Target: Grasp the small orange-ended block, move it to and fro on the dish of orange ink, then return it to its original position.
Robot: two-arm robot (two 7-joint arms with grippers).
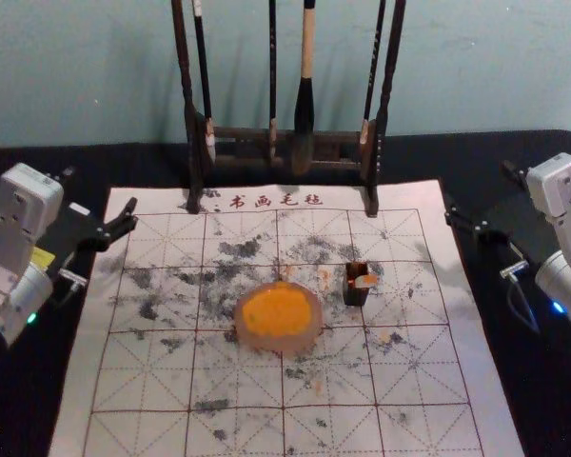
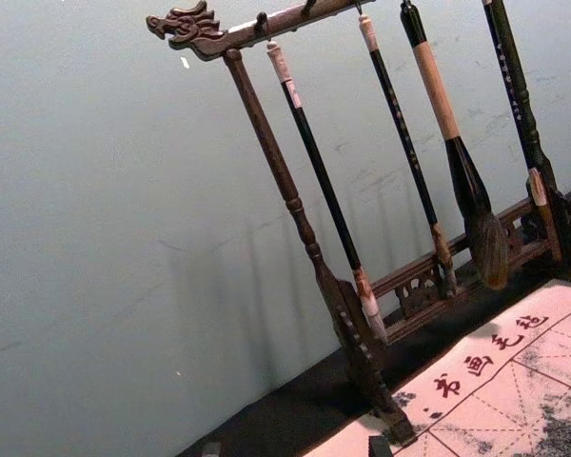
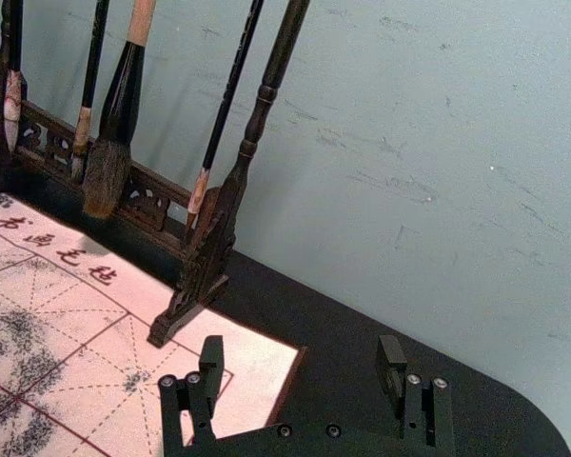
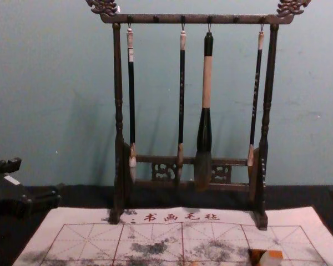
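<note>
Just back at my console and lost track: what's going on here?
Nothing is being handled. The left claw hangs open by the left edge of the mat, the right claw open by its right edge. The small orange-ended block sits to the right of the dish of orange ink.

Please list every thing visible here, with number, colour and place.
rack: 1, dark brown, behind dish
brushes: 4, black-and-tan, hanging on rack
mat: 1, white, on table
dish: 1, pale, orange ink inside, on mat
box: 1, dark, right of dish
block: 1, pale, orange-ended, at box
table: 1, black, under mat
wall: 1, blue-grey, behind rack
arms: 2, grey, both sides
left gripper: 1, black, mat's left edge
right gripper: 1, black, mat's right edge
</note>
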